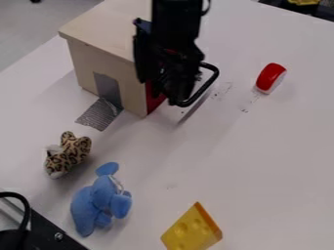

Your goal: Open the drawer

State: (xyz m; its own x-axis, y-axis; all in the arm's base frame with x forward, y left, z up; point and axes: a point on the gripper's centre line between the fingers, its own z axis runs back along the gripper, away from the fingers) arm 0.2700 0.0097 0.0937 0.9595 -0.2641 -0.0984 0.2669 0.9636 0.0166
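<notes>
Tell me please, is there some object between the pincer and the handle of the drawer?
Nothing visible stands between them: the pincer overlaps the black handle in this view, though contact is unclear. The red-and-white object lies apart, to the handle's right in the picture.

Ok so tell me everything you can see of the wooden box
The box looks like pale wood, upright on the white table, its flat top overhanging slightly. Grey tape runs down one side and onto the table. A red drawer shows at the front, with a black bar handle standing out. The arm hides much of it, so whether it's open I can't tell.
</notes>
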